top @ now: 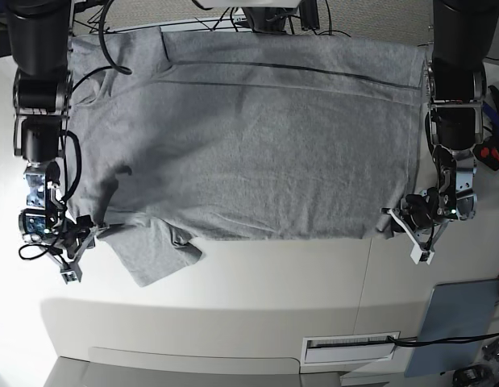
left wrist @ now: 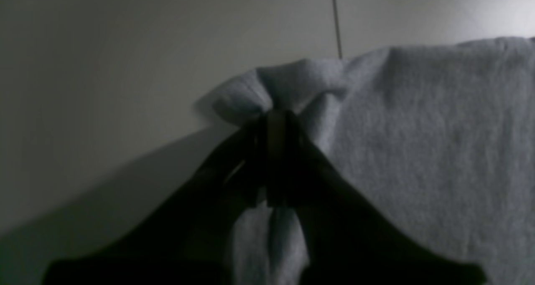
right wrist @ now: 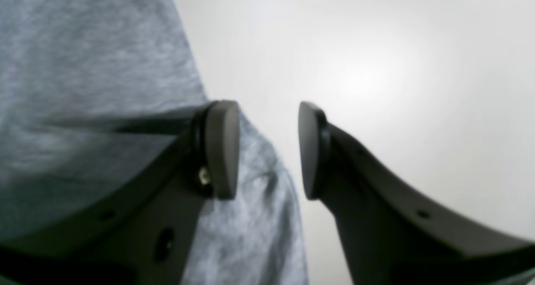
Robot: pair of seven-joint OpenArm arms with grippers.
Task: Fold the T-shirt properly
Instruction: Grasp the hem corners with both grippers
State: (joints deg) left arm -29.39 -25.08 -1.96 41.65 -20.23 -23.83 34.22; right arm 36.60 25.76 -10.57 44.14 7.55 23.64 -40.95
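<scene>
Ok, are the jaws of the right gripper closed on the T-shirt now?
No, the right gripper has its jaws apart, with no T-shirt pinched.

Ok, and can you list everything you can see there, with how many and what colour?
T-shirt: one, grey, spread over the table
table: one, whitish, under the T-shirt
blue-grey panel: one, lower right of the base view
cables: several, black, top and right edges
left tool: one, black, shut on the T-shirt's corner
right tool: one, black, open at the T-shirt's edge
arms: two, mostly black, either side
</scene>
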